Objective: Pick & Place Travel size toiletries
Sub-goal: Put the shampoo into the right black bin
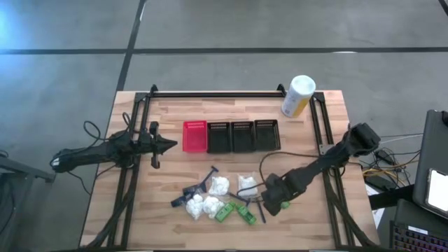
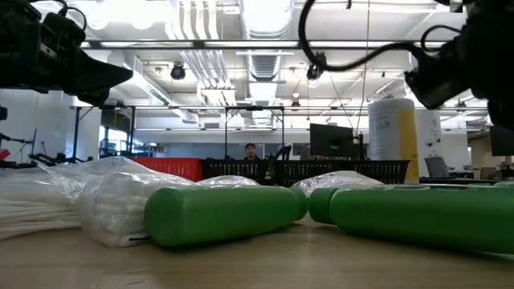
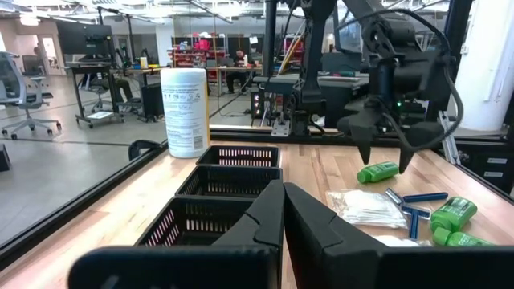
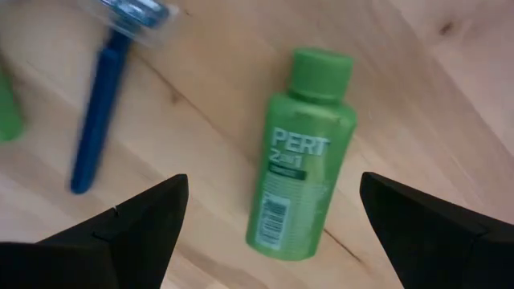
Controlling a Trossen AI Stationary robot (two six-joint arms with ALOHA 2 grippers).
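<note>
Wooden table point(image 1: 168, 189). A red mesh basket point(image 1: 194, 136) and three black mesh baskets point(image 1: 243, 135) stand in a row beyond the right claw, beside the left claw's tip. A white-and-yellow canister point(image 1: 297, 96) stands farther off, near the table's back edge.

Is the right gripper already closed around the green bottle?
No, the right gripper hangs open above the green bottle, which lies flat on the wooden table with a dark finger on each side.
</note>
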